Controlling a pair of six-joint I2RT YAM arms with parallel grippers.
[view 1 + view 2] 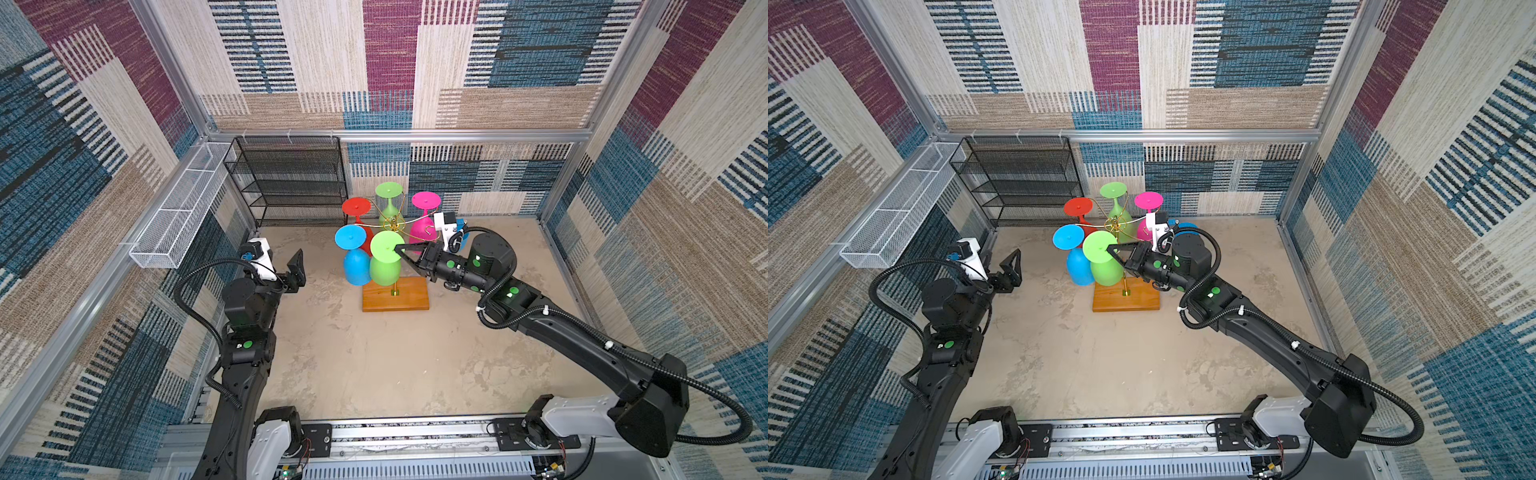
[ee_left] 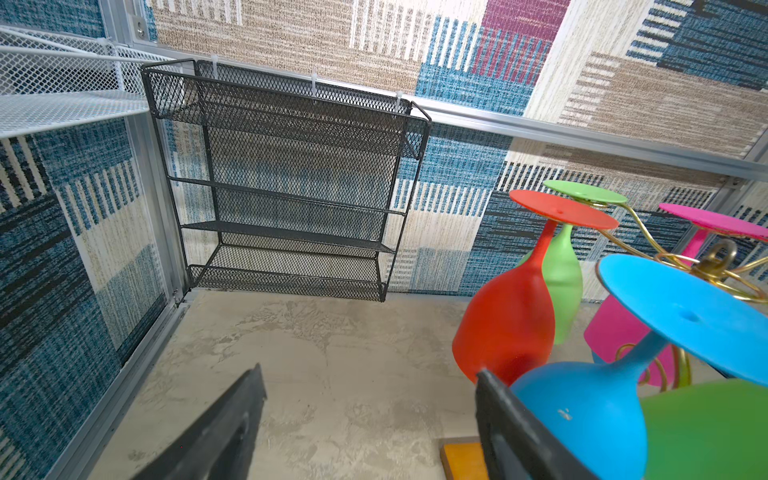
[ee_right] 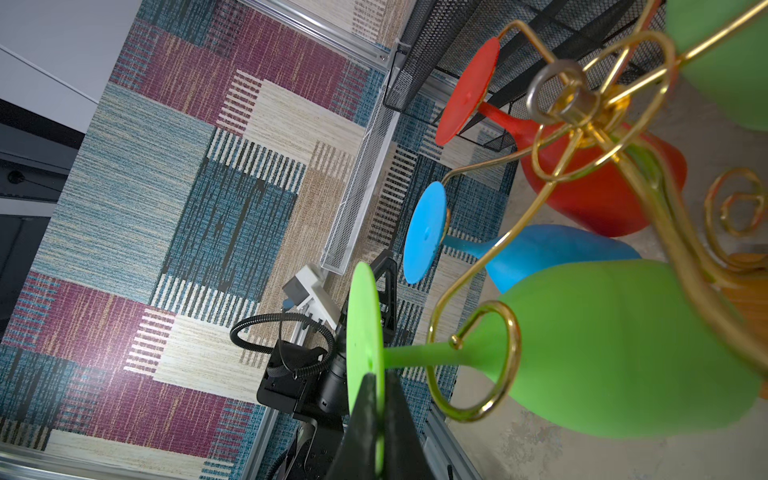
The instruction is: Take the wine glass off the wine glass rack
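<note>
1. While the right end effector (image 1: pixel 398 248) is pinched shut on the edge of the green wine glass (image 1: pixel 384 266) foot, that glass hangs bowl-down from a front scroll arm of the wine glass rack (image 1: pixel 392 224), just beside the blue glass (image 1: pixel 356 266).
2. Doing this well, I judge, means drawing the foot level and outward along the gold arm until the stem clears the curl; a hard pull could tip the rack.
3. The left end effector (image 1: pixel 296 266) hovers wide open and empty, left of the rack; it could steady the wooden base (image 1: pixel 395 296) on the table.
4. No brand, label or writing is readable anywhere.
</note>
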